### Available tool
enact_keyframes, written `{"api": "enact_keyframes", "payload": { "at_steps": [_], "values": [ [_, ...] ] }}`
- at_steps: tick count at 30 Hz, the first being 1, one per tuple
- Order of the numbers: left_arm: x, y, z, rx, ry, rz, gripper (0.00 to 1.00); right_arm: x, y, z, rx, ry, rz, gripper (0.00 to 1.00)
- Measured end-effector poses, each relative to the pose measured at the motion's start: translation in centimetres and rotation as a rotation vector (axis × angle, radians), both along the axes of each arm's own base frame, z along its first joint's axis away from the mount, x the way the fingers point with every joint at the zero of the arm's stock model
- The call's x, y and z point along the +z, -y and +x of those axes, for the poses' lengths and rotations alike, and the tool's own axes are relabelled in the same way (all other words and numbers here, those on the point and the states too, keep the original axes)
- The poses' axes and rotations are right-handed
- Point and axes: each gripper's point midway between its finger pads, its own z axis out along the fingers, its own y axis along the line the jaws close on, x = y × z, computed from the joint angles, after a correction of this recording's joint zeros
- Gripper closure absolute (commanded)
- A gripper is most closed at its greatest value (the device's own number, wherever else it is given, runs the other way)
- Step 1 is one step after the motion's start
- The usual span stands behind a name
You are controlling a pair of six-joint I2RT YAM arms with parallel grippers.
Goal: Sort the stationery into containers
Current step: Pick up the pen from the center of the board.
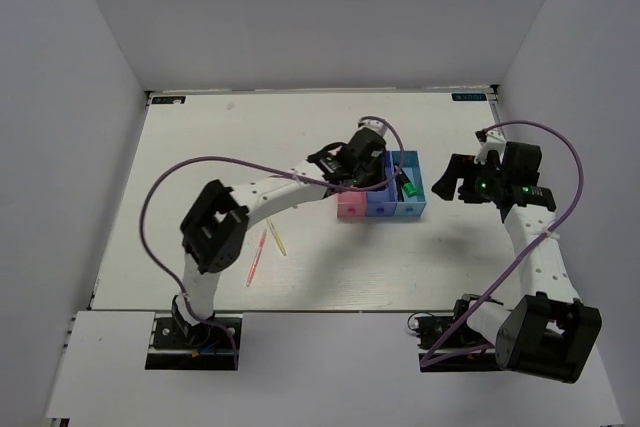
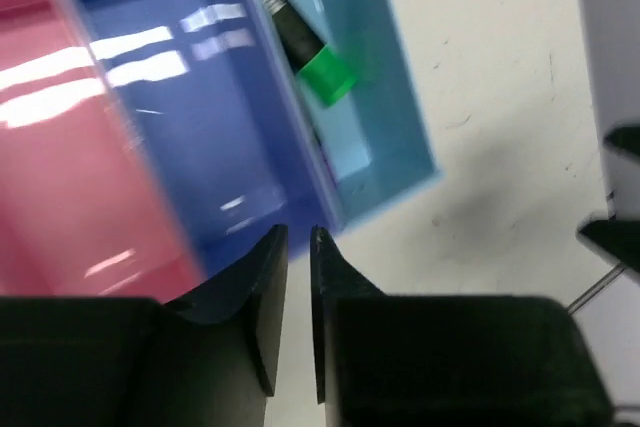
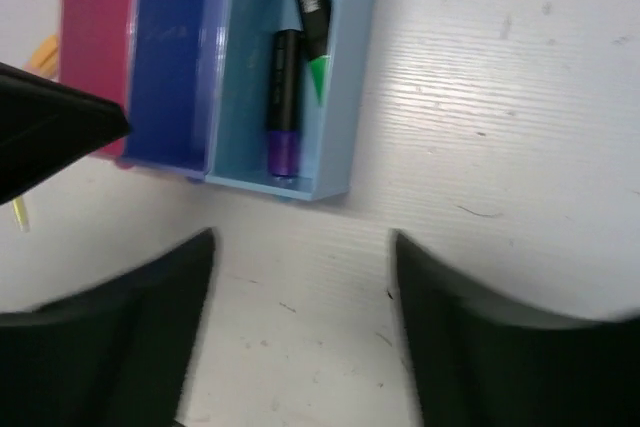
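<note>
Green highlighter [image 3: 313,32], purple highlighter [image 3: 283,102]: both in your light blue bin [image 3: 355,77]. Yellow pen [image 1: 277,238], pink-red pen [image 1: 255,260]: on white tabletop [image 1: 200,137]. Pink bin [image 1: 351,205]: partly hidden under left arm. Left fingers [image 2: 262,297] narrow, empty. Right fingers [image 3: 120,337] wide, empty.

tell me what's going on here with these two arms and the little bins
Two robot arms are sorting stationery into a row of three bins. The light blue bin already holds a green highlighter and a purple highlighter; the dark blue bin and pink bin look empty. The left pincer hovers over the bins, nearly closed and holding nothing. The right pincer is open beside the light blue bin. A yellow pen and a pink-red pen lie on the table.
</note>
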Motion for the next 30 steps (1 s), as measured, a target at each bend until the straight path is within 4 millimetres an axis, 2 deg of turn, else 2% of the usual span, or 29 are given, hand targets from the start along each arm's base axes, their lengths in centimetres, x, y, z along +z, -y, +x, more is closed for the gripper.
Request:
{"api": "enact_keyframes", "payload": {
  "at_steps": [1,3,4,6,7,8,10,12,14,17,22,30],
  "values": [
    [1.0,-1.6,-0.6,-0.023,0.028,0.03,0.44,0.1,-0.3,-0.1,0.038,0.014,0.003,0.12],
    [2.8,-4.8,-1.1,-0.062,0.077,0.078,0.37,0.4,-1.1,-0.3,0.096,0.035,0.019,0.16],
    [3.5,-6.8,-1.1,-0.074,0.097,0.108,0.37,0.6,-1.5,-0.4,0.131,0.049,0.024,0.35],
    [4.3,-11.3,-0.1,-0.083,0.121,0.193,0.39,1.0,-2.2,-0.6,0.19,0.075,0.038,0.54],
    [4.3,-13.0,0.6,-0.083,0.128,0.235,0.46,1.1,-2.5,-0.7,0.213,0.086,0.044,0.89],
    [3.9,-14.8,1.4,-0.083,0.132,0.284,0.5,1.2,-2.8,-0.8,0.239,0.099,0.052,1.0],
    [1.9,-18.1,2.5,-0.093,0.105,0.403,0.55,1.3,-3.4,-1.1,0.281,0.113,0.075,1.0],
    [-0.9,-20.3,2.8,-0.129,0.06,0.515,0.55,1.4,-4.0,-1.4,0.319,0.124,0.093,0.99],
    [-3.7,-21.6,2.4,-0.182,0.008,0.596,0.53,1.5,-4.3,-1.5,0.342,0.132,0.104,0.86],
    [-7.0,-23.2,1.7,-0.256,-0.067,0.686,0.45,1.4,-4.4,-1.6,0.363,0.139,0.107,0.73],
    [-9.0,-25.3,1.8,-0.299,-0.12,0.743,0.4,1.0,-4.4,-1.4,0.376,0.134,0.103,0.71],
    [-9.5,-27.3,2.9,-0.288,-0.146,0.735,0.4,0.1,-4.4,-1.3,0.38,0.102,0.113,0.7]
  ]
}}
